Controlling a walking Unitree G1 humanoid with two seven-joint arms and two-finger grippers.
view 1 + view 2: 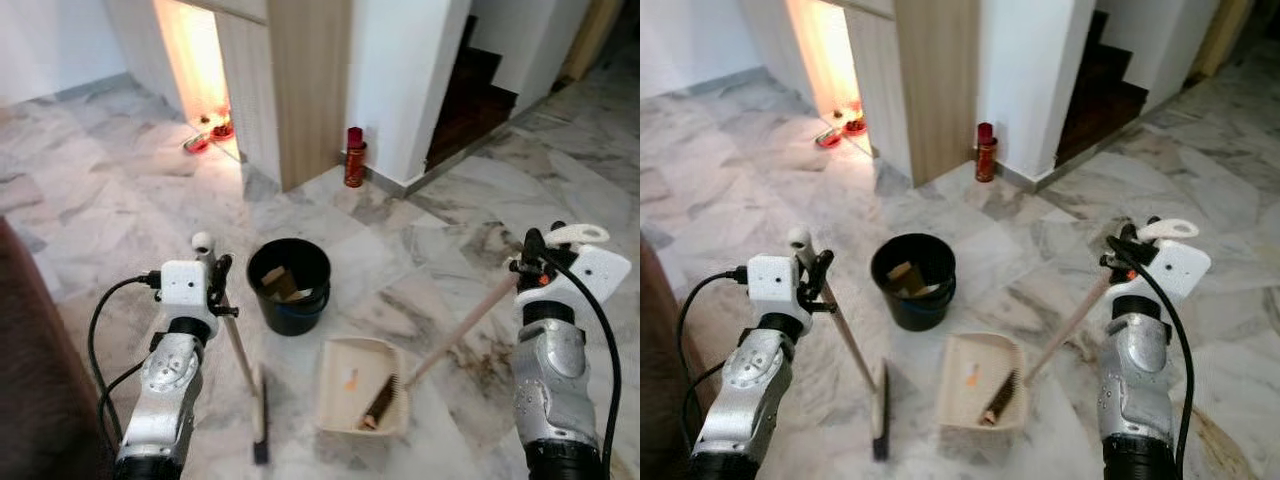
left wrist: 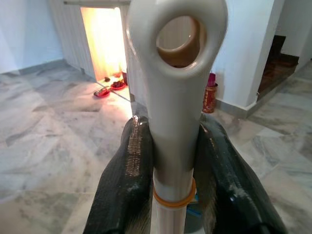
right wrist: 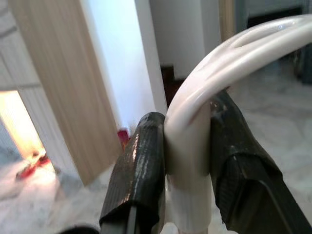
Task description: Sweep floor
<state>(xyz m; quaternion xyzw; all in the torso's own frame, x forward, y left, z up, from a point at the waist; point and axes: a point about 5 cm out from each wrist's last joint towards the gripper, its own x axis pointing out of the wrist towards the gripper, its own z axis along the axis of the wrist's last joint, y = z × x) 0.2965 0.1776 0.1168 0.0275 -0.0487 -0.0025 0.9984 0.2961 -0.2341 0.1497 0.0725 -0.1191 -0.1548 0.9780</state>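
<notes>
The left gripper (image 2: 175, 161) is clamped on the broom handle (image 1: 236, 345); the right gripper (image 3: 187, 161) is clamped on the dustpan handle (image 1: 465, 325). One broom, one dustpan (image 1: 360, 385), one black bucket (image 1: 288, 285), one red can (image 1: 354, 157). The dustpan lies at the right gripper's 8 o'clock, with the bucket at 11 o'clock of it. Its contents are blurred.

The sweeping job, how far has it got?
Partly done, it seems: the beige plastic dustpan on the marble floor already holds a brown scrap, and the black round bucket holds bits too. In hand: the left gripper clamps the cream-handled broom, the right gripper the dustpan's long handle. Probably left: tipping the pan into the bucket.
</notes>
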